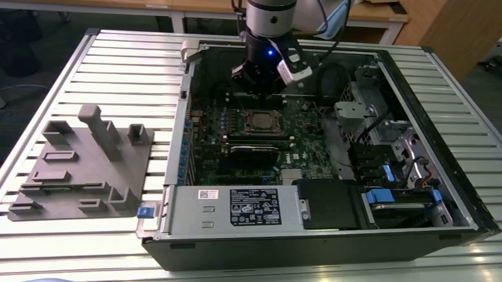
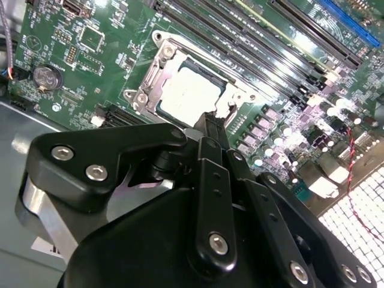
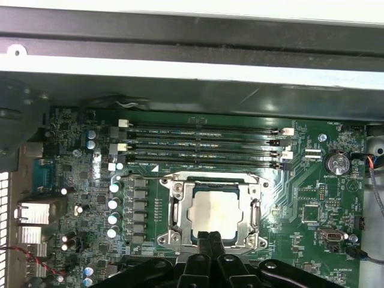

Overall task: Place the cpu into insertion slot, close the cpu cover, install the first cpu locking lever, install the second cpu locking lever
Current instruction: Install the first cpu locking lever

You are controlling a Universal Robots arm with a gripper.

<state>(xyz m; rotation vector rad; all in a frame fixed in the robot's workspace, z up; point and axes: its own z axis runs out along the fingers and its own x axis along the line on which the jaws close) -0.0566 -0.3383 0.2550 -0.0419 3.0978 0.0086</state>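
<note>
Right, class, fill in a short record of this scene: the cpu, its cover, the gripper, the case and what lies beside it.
cpu: lying flat inside the cover's cut-out, silver top showing
cpu cover: down flat, framing the cpu
gripper: low over the motherboard, at the cover's edge
computer case: open, lying on a slatted table
grey fixture: on the table, beside the case at the exterior view's left

The small, flat, square chip with a pale silver metal top sits level in the dark-rimmed square socket. The thin grey metal frame plate lies flat around its edges.
</note>
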